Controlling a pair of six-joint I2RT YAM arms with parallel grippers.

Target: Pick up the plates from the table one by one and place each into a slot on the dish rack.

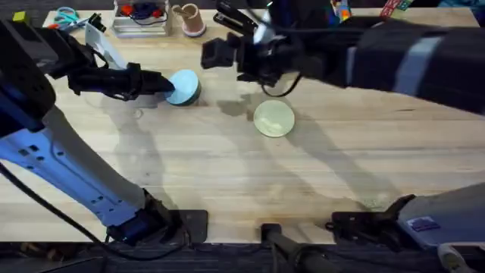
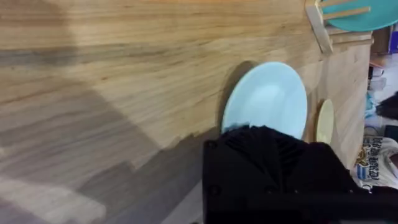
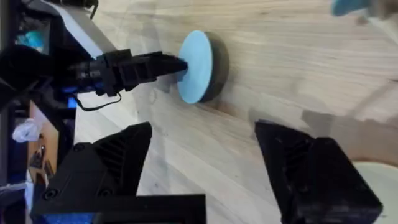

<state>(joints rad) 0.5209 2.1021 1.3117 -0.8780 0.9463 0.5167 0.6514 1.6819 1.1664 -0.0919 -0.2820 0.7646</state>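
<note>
The left gripper (image 1: pixel 163 85), a black two-finger pincer, is clenched on the rim of the small round light blue plate (image 1: pixel 183 86). The plate is raised off its flat side and tilted, so that its face turns toward the middle of the large light wooden butcher-block table (image 1: pixel 227 174). In the left wrist view the same light blue plate (image 2: pixel 266 99) stands on edge just beyond the black fingers (image 2: pixel 261 155), and its dark shadow falls on the planks beside it. In the right wrist view the left gripper (image 3: pixel 177 65) reaches in from the side and grasps the blue disc (image 3: pixel 196 66) at its edge, with a dark shadow behind the disc.

The pale cream-yellow round plate (image 1: pixel 273 119) lies flat on the table near the middle, well apart from the blue one. In the left wrist view the cream plate (image 2: pixel 324 122) shows as a thin oval past the blue plate.

The right gripper (image 1: pixel 227 42) hangs above the far part of the table, beyond the cream plate. Its two black fingers (image 3: pixel 311 168) are spread wide with only bare wood between them; it is released.

The small pale wooden dish rack (image 2: pixel 323 28) appears at a corner of the left wrist view, with a teal-blue plate (image 2: pixel 357 18) resting among its thin pegs.
</note>
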